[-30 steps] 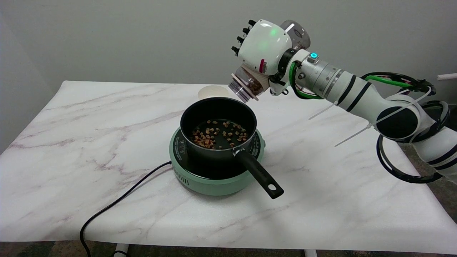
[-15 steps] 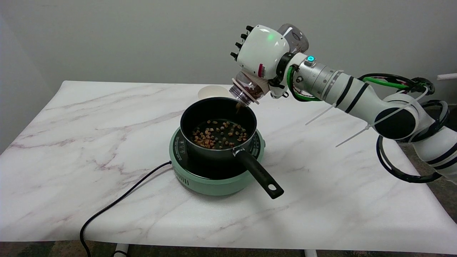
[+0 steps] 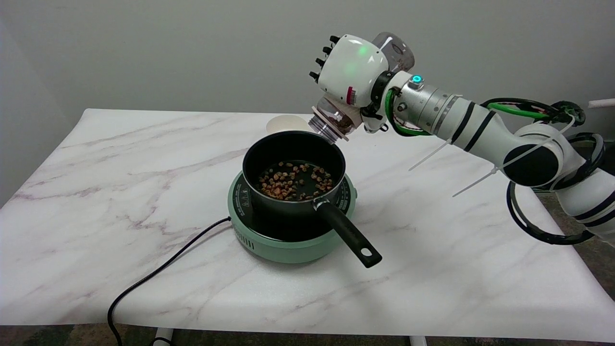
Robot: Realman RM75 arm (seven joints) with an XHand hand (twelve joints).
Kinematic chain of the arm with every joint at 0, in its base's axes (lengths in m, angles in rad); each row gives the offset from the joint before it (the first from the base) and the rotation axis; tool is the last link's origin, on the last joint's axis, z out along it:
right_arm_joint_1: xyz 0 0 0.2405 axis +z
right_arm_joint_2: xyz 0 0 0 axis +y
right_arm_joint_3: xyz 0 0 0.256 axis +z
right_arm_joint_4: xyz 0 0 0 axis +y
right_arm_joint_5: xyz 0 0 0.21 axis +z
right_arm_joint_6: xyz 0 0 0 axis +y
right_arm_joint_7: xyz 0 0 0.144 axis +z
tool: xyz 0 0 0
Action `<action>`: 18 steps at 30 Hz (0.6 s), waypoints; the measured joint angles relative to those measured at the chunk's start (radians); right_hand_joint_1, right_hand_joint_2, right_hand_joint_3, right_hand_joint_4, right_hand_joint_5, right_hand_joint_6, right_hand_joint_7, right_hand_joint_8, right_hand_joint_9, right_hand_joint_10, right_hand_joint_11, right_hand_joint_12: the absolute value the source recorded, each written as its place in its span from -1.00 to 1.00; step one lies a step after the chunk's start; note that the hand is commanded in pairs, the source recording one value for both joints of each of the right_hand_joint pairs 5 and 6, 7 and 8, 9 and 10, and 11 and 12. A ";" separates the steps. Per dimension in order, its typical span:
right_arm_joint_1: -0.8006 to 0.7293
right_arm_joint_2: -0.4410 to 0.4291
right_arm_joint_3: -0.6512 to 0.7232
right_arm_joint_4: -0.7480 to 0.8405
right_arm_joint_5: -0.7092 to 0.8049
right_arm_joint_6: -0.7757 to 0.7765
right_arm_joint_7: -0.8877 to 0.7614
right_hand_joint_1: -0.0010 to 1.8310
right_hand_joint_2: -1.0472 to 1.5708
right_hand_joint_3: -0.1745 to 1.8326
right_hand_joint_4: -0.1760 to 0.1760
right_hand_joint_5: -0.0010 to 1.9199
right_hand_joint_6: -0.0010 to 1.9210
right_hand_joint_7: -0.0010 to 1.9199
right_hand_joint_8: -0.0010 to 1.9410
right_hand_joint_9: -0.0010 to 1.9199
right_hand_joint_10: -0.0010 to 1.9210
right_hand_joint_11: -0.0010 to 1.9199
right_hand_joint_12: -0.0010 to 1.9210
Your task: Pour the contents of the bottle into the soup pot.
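Marble table (image 3: 120, 192) bears the soup pot (image 3: 293, 174) (brown bits inside); above, the robot hand (image 3: 353, 72) grips the tilted bottle (image 3: 336, 120).

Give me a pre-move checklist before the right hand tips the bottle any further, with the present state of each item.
1. Grip: white right hand holds the clear plastic bottle: ok.
2. Mouth aim: bottle neck points down over the far rim of the black soup pot: ok.
3. Pot seating: pot sits on the round mint-green hotplate: ok.
4. Spill: brown pellets lie inside the pot, none seen on the marble table: ok.
5. Bottle emptied: some pellets show in the neck: not ok.
6. Hotplate off: cannot tell.
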 measured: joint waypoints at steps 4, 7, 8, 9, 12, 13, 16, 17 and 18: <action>-0.002 0.001 0.000 0.000 -0.001 0.000 0.004 0.40 0.53 -0.29 0.00 0.57 0.57 0.46 0.44 0.31 0.31 0.11 0.11; 0.000 0.004 0.000 0.001 -0.003 0.003 0.007 0.39 0.52 -0.31 0.00 0.56 0.56 0.45 0.43 0.30 0.30 0.09 0.09; 0.001 0.006 0.000 0.001 -0.003 0.003 0.007 0.38 0.52 -0.31 0.00 0.56 0.56 0.45 0.43 0.30 0.30 0.09 0.09; 0.002 0.008 0.000 0.001 -0.004 0.004 0.007 0.38 0.53 -0.32 0.00 0.56 0.56 0.45 0.43 0.30 0.30 0.09 0.09; 0.008 0.012 -0.001 0.003 -0.005 0.008 0.008 0.37 0.53 -0.33 0.00 0.54 0.54 0.44 0.42 0.31 0.31 0.08 0.08; 0.010 0.014 -0.001 0.003 -0.006 0.010 0.009 0.37 0.53 -0.33 0.00 0.54 0.54 0.44 0.42 0.31 0.31 0.08 0.08; 0.017 0.020 -0.002 0.004 -0.008 0.012 0.010 0.37 0.53 -0.33 0.00 0.52 0.52 0.44 0.42 0.31 0.31 0.08 0.08; 0.021 0.022 -0.003 0.005 -0.009 0.013 0.010 0.37 0.53 -0.33 0.00 0.52 0.52 0.44 0.42 0.31 0.31 0.08 0.08; 0.024 0.025 -0.003 0.005 -0.009 0.014 0.011 0.37 0.53 -0.33 0.00 0.52 0.52 0.44 0.42 0.31 0.31 0.08 0.08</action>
